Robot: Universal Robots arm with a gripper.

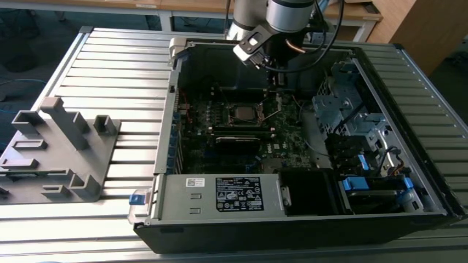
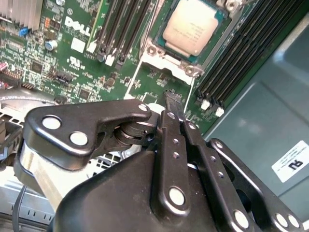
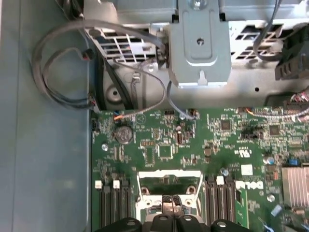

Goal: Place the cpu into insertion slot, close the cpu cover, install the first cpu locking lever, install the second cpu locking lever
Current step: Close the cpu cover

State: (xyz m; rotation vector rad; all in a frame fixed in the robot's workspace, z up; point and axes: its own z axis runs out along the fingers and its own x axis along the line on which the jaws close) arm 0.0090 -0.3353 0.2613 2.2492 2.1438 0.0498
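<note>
The cpu (image 2: 193,26) lies in the insertion slot (image 1: 244,114), its pale silvery top facing up. The silvery cpu cover (image 2: 168,57) stands open at the socket's end. A thin metal lever rod (image 2: 146,29) runs along one side of the socket. My gripper (image 2: 171,102) hovers over the green motherboard (image 2: 72,67) just beside the socket's end. Its two black fingers are shut together with nothing showing between them. In the exterior view the gripper (image 1: 280,87) hangs inside the open computer case, just beyond the socket. In the first wrist view the fingertips (image 3: 169,202) sit by the socket's metal end bracket.
Long black memory slots (image 2: 241,53) flank the socket on both sides. Grey cables (image 3: 63,63) and a metal drive bracket (image 3: 200,48) lie past the board. The case walls (image 1: 170,109) enclose the work area. A grey fixture (image 1: 55,150) stands at the exterior view's left.
</note>
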